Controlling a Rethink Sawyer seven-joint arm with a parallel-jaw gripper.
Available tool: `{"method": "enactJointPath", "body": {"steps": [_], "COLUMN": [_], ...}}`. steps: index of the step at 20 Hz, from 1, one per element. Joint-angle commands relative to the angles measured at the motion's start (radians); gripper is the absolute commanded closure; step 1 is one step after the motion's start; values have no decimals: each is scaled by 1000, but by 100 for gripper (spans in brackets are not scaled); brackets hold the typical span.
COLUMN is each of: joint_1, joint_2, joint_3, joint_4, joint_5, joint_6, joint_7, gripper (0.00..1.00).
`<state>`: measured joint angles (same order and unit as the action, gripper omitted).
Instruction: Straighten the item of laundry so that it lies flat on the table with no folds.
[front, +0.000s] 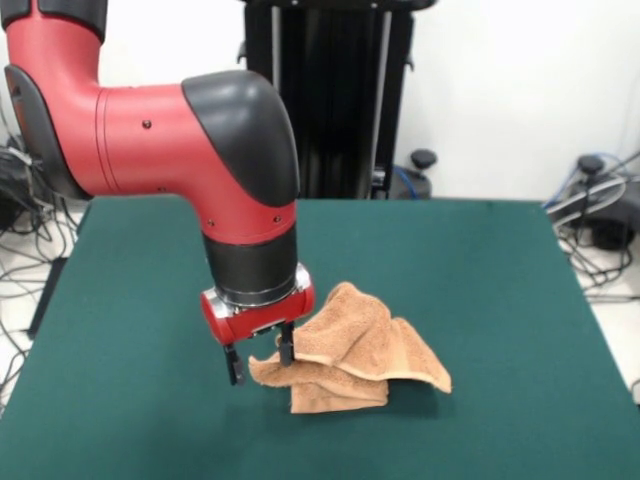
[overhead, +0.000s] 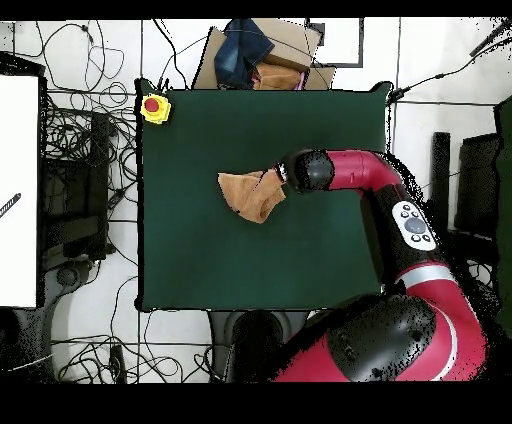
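One peach-orange towel (front: 360, 350) is lying bunched and folded near the middle of the green counter (front: 500, 300), with layers overlapping and one corner trailing out to the side. The red arm's end effector (front: 260, 365) is hanging low at the towel's edge, fingers parted, one finger (front: 286, 352) touching the cloth without clamping it.

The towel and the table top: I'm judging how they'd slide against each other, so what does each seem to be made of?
The towel looks like peach-orange terry cloth: soft, nubby, matte, slumping in thick folds. The table top seems covered in dark green felt-like fabric: flat, even, no shine, though the weave can't be made out.
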<state>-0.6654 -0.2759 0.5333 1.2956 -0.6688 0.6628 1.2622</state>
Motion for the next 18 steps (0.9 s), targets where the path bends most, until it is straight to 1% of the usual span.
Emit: {"method": "enactJointPath", "body": {"steps": [1,6,18], "joint_1": [59,65,65], "joint_2": [17,20,24], "joint_3": [-72,-80,-91], "joint_4": [-24,-27,-17], "joint_5": [-47,-43,-41], "joint_6": [140,165,159], "joint_7": [-89,-74,-83], "gripper": [0,0,0]}}
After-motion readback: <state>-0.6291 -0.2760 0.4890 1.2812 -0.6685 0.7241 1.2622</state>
